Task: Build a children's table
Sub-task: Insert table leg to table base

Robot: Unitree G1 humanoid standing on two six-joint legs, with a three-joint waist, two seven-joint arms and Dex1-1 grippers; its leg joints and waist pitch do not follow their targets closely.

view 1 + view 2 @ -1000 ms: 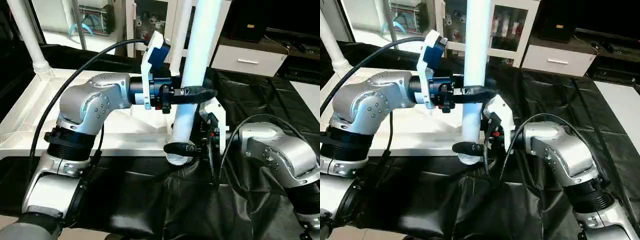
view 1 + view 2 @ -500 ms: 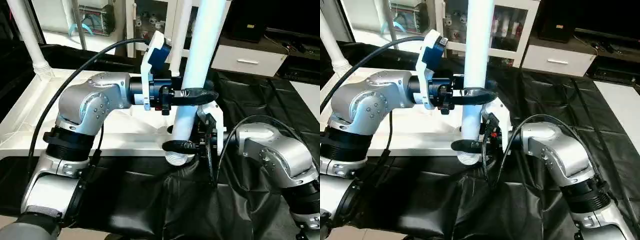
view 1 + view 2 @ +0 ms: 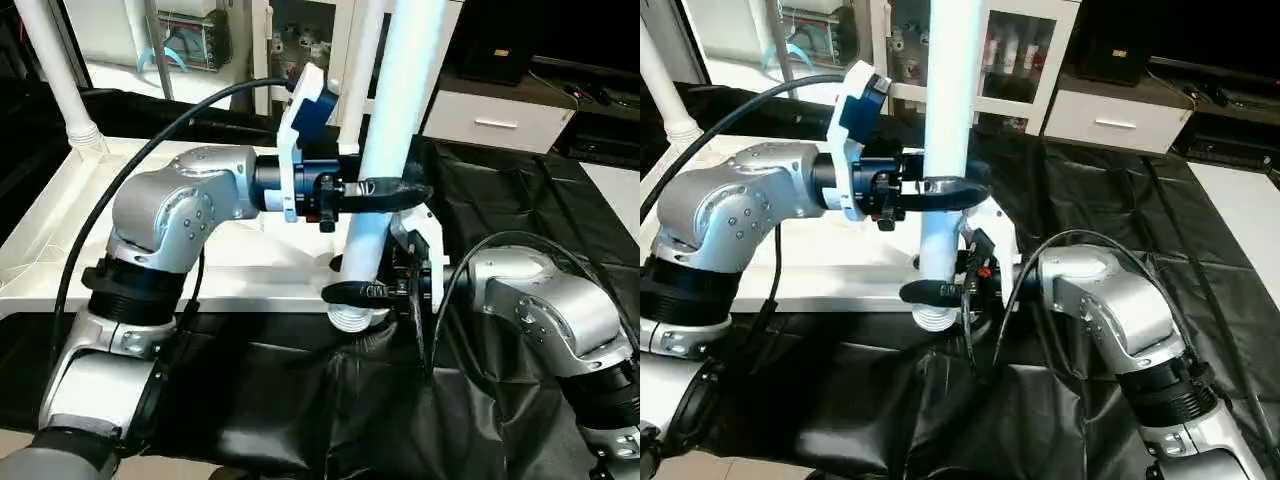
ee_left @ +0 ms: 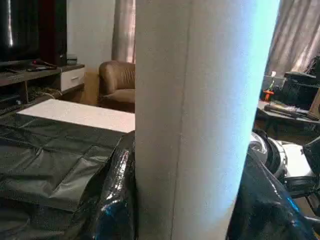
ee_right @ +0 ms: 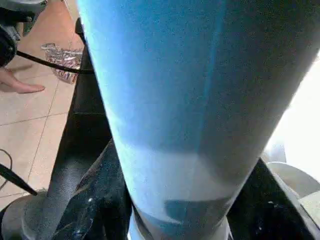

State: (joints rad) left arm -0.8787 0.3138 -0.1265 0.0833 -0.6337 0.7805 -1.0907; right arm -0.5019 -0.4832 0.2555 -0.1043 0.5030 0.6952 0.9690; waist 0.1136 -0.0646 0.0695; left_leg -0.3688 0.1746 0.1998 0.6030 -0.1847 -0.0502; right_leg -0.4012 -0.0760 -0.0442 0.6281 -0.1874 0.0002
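- Between the left gripper's point(image 3: 385, 193) fingers point(image 3: 375, 185), the white leg point(image 3: 392, 130) is pinched partway up its length; the right gripper point(image 3: 362, 292) has its fingers closed round the same leg close above its ribbed foot.
- Long axis: nearly upright, leaning a little.
- Its foot is held in the air above the near right corner of the upturned tabletop point(image 3: 60, 215), not in the corner socket.
- Both arms hold it; the right sits lower, nearer the joint, so a downward push probably falls to it.
- At the far left corner another leg point(image 3: 55, 70) stands in its socket, above the black-draped bench point(image 3: 520, 200).

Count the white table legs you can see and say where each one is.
3: one leg upright above the tabletop's near corner, one standing in its far left corner, one behind the held leg. Others may be hidden.
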